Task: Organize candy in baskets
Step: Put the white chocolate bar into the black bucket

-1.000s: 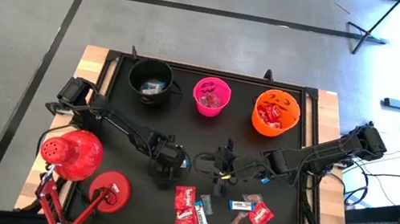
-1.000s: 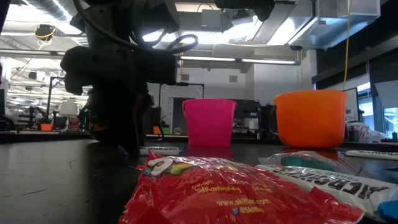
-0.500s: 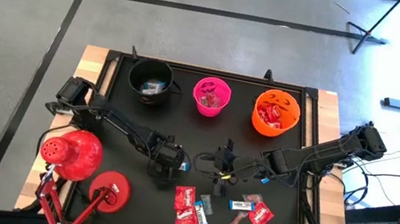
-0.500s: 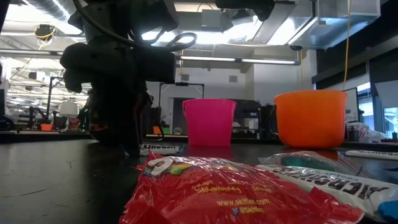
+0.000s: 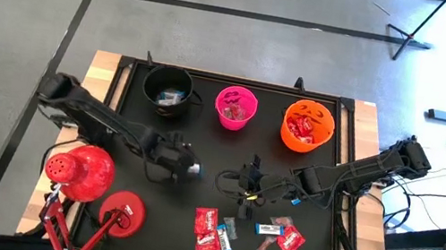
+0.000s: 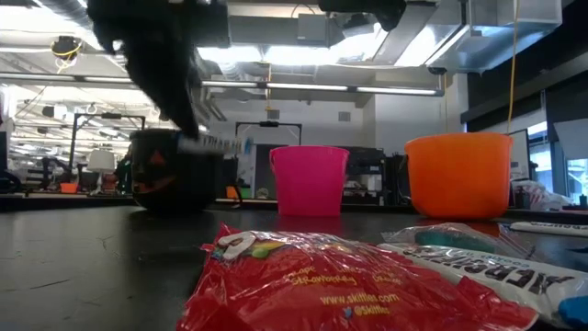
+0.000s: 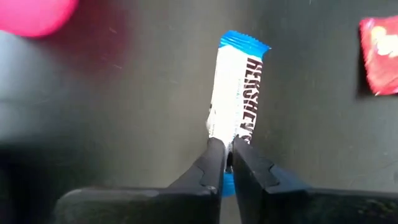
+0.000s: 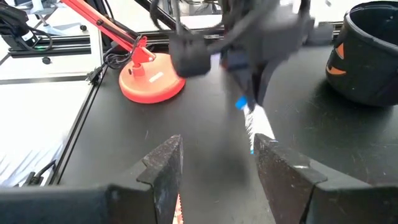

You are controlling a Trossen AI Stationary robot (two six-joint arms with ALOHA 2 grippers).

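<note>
My left gripper (image 5: pixel 189 167) is shut on a blue-and-white candy bar (image 7: pixel 236 93) and holds it above the table, near the middle left. The black basket (image 5: pixel 167 90), pink basket (image 5: pixel 237 108) and orange basket (image 5: pixel 307 126) stand in a row along the far edge, each with candy inside. More candy lies flat near the front: a red pack (image 5: pixel 205 229), a blue-and-white bar (image 5: pixel 269 230) and a red one (image 5: pixel 290 241). My right gripper (image 8: pixel 217 168) stands open at the table's middle, its fingers pointing toward the left gripper, with nothing between them. My left gripper pinches the candy bar between its two fingers (image 7: pixel 214 163) near one end of the wrapper (image 7: pixel 227 127). The fingers come slanting down from the table's left and close across the bar. The bar (image 6: pixel 216 142) is lifted clear of the table, its free end sticking out past the fingertips.
A red dome-shaped lamp head (image 5: pixel 79 172) and its round red foot (image 5: pixel 123 215) stand at the front left corner. Cables lie around the right gripper (image 5: pixel 249 188). Bare black tabletop lies between the baskets and the arms.
My left gripper has shut on the blue-and-white bar, which lay on the table, and has risen with it, drifting a little toward the far left. The bar is now clear of the tabletop.
</note>
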